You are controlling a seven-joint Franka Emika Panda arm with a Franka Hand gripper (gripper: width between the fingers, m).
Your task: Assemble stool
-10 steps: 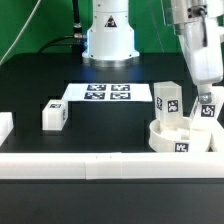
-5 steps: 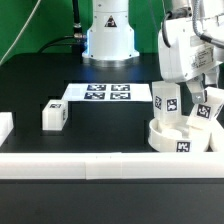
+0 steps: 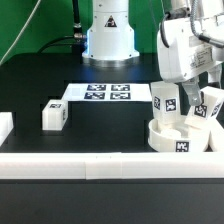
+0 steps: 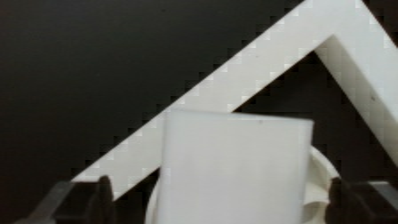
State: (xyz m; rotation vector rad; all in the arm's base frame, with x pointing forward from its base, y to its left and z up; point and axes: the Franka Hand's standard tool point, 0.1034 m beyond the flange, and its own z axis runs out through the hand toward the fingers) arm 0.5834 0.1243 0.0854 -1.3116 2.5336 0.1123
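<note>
The round white seat (image 3: 178, 138) lies at the exterior view's right, by the front rail. Two tagged white legs stand on it: one upright (image 3: 166, 100), one tilted (image 3: 208, 110). My gripper (image 3: 204, 98) is down over the tilted leg. In the wrist view this leg (image 4: 235, 165) stands between my fingers (image 4: 82, 200), with a dark gap on each side, so the gripper (image 4: 222, 208) is open around it. A third leg (image 3: 54, 115) lies loose on the table at the exterior view's left.
The marker board (image 3: 108, 93) lies in front of the robot base. A long white rail (image 3: 90, 165) runs along the front edge. A white piece (image 3: 4, 126) sits at the far left. White rails (image 4: 267, 70) meet in a corner in the wrist view.
The wrist has turned and the gripper is now open wider over the seat. The right-hand leg has turned. Little differs over the last half second.
</note>
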